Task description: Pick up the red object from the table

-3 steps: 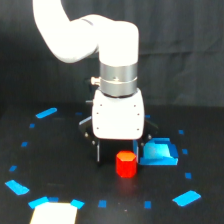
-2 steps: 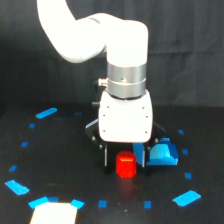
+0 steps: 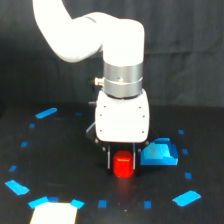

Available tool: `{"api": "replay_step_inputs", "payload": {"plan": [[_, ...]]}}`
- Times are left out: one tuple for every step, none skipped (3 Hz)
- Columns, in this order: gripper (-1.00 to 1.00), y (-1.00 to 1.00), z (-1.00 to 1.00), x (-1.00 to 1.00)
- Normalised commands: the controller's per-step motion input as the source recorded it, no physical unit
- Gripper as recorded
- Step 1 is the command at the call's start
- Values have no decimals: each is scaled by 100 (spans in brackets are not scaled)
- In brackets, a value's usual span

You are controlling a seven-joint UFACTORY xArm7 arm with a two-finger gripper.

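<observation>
The red object [image 3: 123, 166], a short red-orange cylinder, stands on the black table [image 3: 60, 160] just below the white gripper body. My gripper [image 3: 123, 161] hangs directly over it, and its dark fingers [image 3: 109, 159] straddle the cylinder on both sides. The cylinder's top is tucked under the gripper body. Whether the fingers press on the cylinder cannot be made out. The cylinder appears to rest on the table.
A flat blue block [image 3: 160, 153] lies just to the exterior view's right of the gripper. Blue tape marks [image 3: 46, 113] dot the table in a ring. A pale patch [image 3: 54, 214] sits at the front left edge.
The arm has moved toward the exterior view's right and lowered, so the gripper now sits over the red object with a finger on each side of it.
</observation>
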Motion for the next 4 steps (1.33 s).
{"api": "replay_step_inputs", "payload": {"plan": [[-100,-14,6,27],[-100,57,100,58],[-97,58,100,62],[-69,48,94,100]]}}
